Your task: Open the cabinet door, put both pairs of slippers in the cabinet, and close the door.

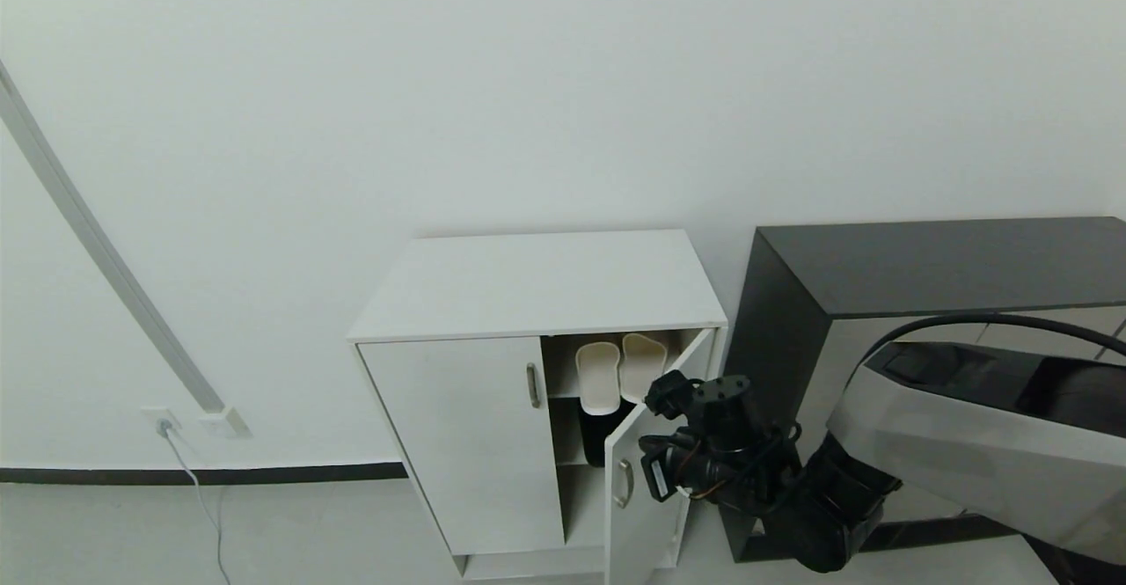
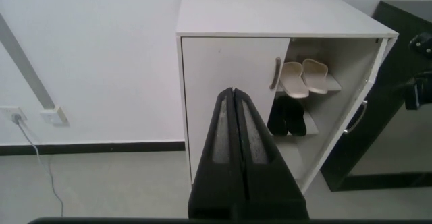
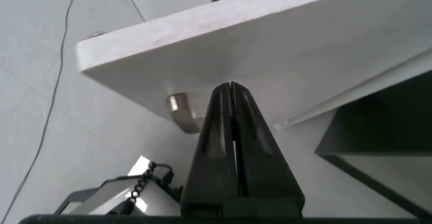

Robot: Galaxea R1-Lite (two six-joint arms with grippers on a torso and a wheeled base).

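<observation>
Cabinet [image 1: 537,281] in white stands against the wall, with a wall socket [image 1: 160,418] and its cable well to the left of it. Its left door [image 1: 466,435] is shut. The left gripper [image 2: 233,94] hangs well in front of that door, its fingers pressed together on nothing. Behind the gap on the cabinet's right half, the beige slippers [image 1: 618,372] lie on the top shelf and the black slippers [image 2: 286,116] sit on the shelf below. The right door [image 1: 633,532] stands half open. The right gripper [image 3: 232,89], fingers together and empty, has its tips at the door's outer face, just beside the handle [image 3: 181,109]. A dark sideboard [image 1: 932,264] stands just right of the cabinet
</observation>
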